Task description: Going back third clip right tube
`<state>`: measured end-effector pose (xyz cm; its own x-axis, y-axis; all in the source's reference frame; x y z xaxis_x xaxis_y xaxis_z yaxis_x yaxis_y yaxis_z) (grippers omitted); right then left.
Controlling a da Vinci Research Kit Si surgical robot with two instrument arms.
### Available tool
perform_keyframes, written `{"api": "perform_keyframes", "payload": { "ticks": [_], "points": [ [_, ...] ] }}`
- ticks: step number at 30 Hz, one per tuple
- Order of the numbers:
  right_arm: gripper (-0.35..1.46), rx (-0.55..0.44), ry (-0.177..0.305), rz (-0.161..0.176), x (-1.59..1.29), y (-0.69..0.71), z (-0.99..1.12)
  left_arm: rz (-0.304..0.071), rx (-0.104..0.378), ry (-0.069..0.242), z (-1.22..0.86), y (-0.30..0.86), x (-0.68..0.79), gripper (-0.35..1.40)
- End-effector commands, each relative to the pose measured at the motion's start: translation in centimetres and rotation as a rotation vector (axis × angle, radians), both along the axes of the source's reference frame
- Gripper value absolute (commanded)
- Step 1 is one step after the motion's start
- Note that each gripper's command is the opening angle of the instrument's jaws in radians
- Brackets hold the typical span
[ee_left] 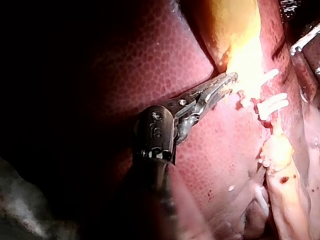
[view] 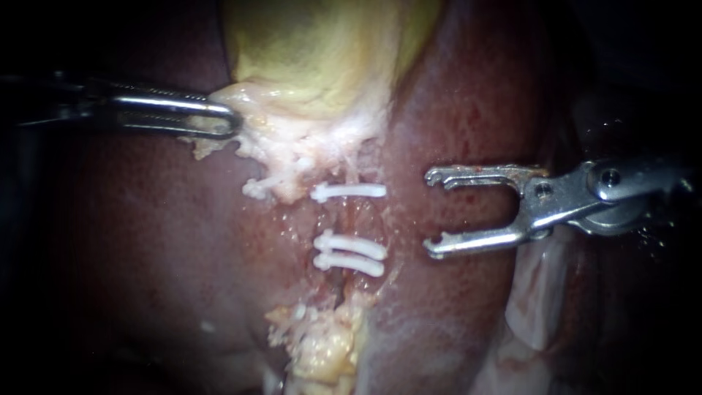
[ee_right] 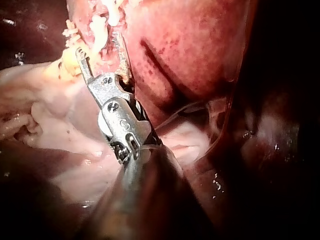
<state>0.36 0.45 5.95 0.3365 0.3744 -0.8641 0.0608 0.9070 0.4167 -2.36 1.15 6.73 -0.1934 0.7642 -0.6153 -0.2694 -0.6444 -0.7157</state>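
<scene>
Hand of right instrument (view: 433,212) spread wide, empty, over liver (view: 453,110), just beside three white clips (view: 349,245) crossing tube (view: 351,218) (two lower ones nearly touching). Opposite, left instrument (view: 227,121) hand clenched on gallbladder (view: 322,58) pale lower edge.

Liver (view: 146,241) w/ yellow gallbladder (view: 322,51); prob fatty bits (view: 322,347)
</scene>
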Motion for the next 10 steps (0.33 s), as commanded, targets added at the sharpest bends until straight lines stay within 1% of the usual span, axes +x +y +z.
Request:
{"api": "perform_keyframes", "payload": {
  "ticks": [1, 6, 10],
  "points": [
    [0.50, 0.000, 0.000, -0.001, -0.01, 0.00, 0.00, 0.001, 0.001, 0.004, 0.01, -0.01, -0.01, -0.35],
    [0.50, 0.000, 0.000, -0.002, 0.00, -0.02, -0.01, 0.001, 0.001, 0.004, 0.01, -0.01, -0.01, -0.35],
    [0.50, -0.001, -0.001, -0.001, 0.01, -0.02, -0.02, 0.004, 0.002, 0.002, -0.01, -0.01, 0.04, -0.35]
  ]
}}
